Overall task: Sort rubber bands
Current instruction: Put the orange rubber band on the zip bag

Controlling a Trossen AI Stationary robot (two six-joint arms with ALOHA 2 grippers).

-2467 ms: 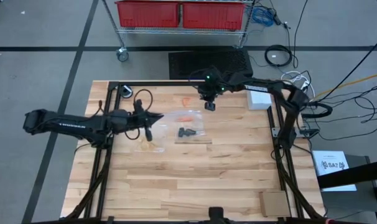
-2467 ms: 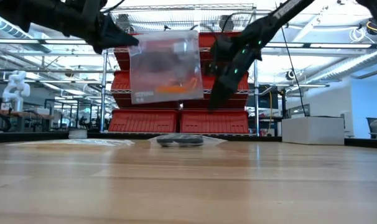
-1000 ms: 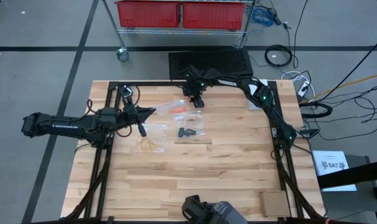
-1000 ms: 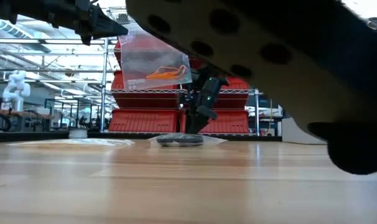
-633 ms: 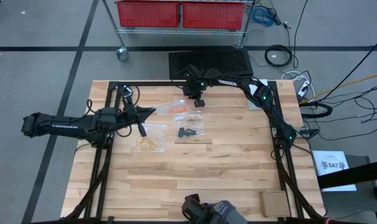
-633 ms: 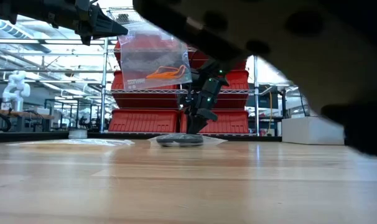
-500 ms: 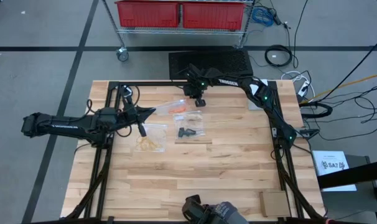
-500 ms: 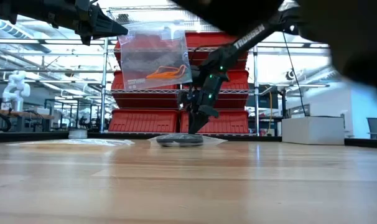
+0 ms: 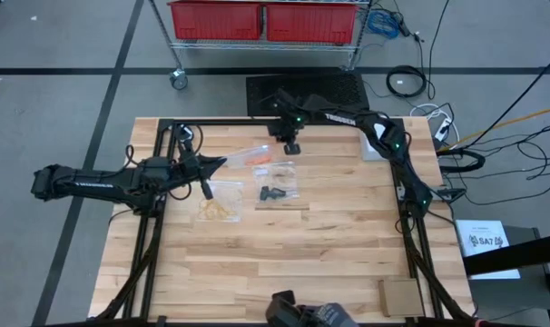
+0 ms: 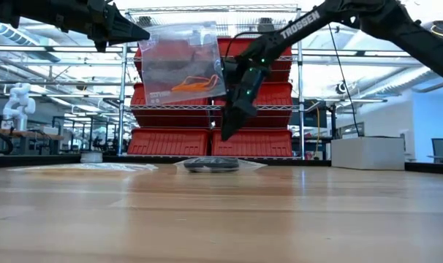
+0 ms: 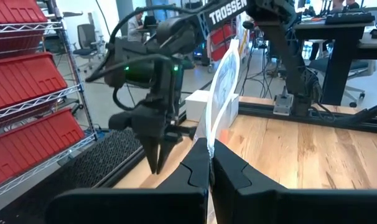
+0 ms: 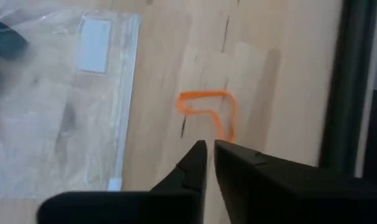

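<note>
Wooden table (image 9: 284,254), near half lying bare, action crowding the far edge.
Left gripper (image 10: 137,33) is pinching one clear bag (image 10: 183,69) aloft, orange bands (image 10: 192,85) hanging inside; right gripper (image 12: 208,149), fingers nearly closed on nothing, is hovering over one loose orange band (image 12: 208,112). Black bands (image 9: 272,193) and pale yellow bands (image 9: 215,210) are lying on the boards.

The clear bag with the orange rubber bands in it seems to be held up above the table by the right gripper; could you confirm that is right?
Not quite: the left gripper holds the clear bag with the orange rubber bands up above the table, as the low and high views show. The right gripper hangs beside it, nearly shut on nothing.
</note>
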